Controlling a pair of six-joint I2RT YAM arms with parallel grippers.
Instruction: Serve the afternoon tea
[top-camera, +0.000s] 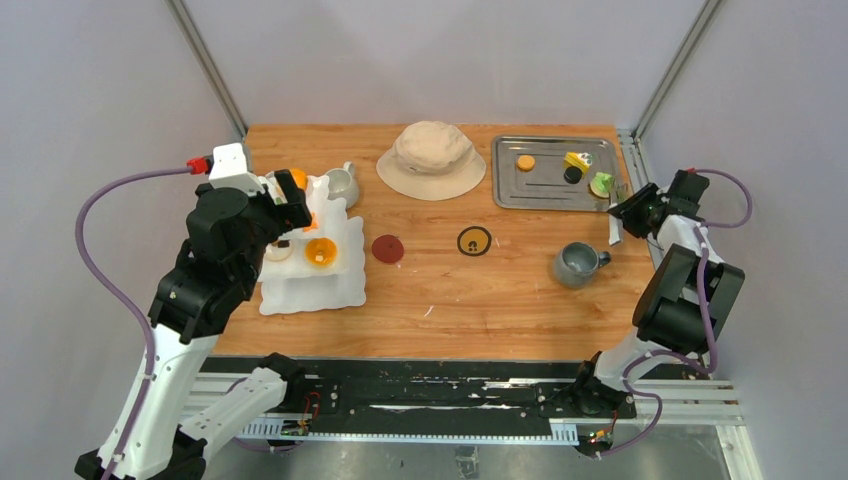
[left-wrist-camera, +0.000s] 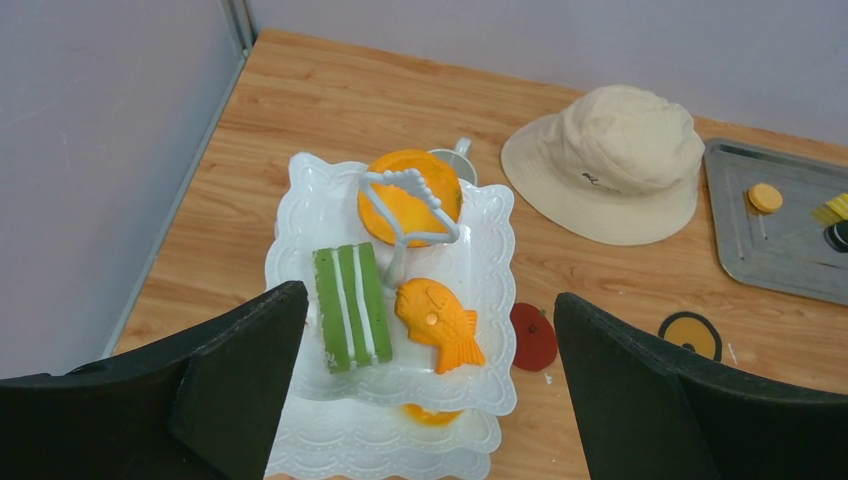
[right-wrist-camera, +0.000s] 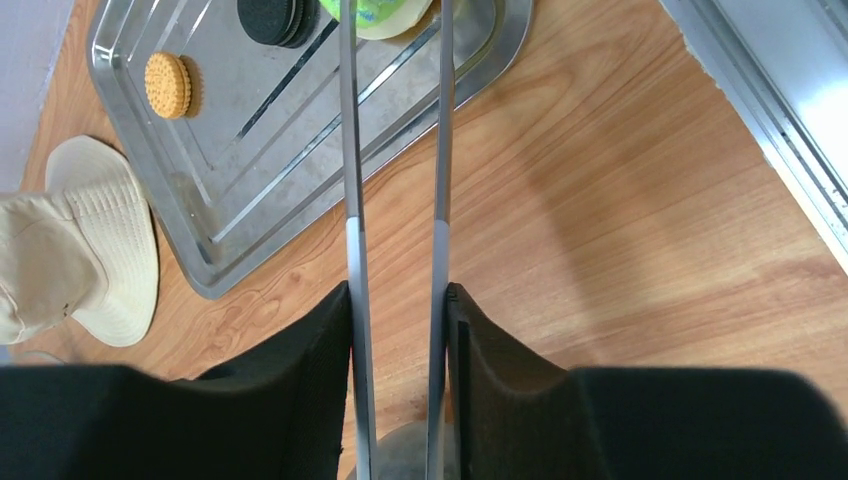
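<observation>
Green pastry (right-wrist-camera: 385, 12) between tongs (right-wrist-camera: 346, 150), right tool (right-wrist-camera: 398, 305) clamping tongs

Three-tier stand (top-camera: 310, 295), left edge of the table: upper tiers partly covered by the left arm (top-camera: 225, 240) in the top view; lower tiers largely hidden beneath the top tier in the left wrist view.
White mug (left-wrist-camera: 457, 150): only handle and rim seen behind a round orange pastry (left-wrist-camera: 410, 195).
Tongs (right-wrist-camera: 350, 150): tips cut off by the top edge.
Green pastry (right-wrist-camera: 390, 15): likewise cut off.
Hat (right-wrist-camera: 90, 250): cut off at the left edge.
</observation>
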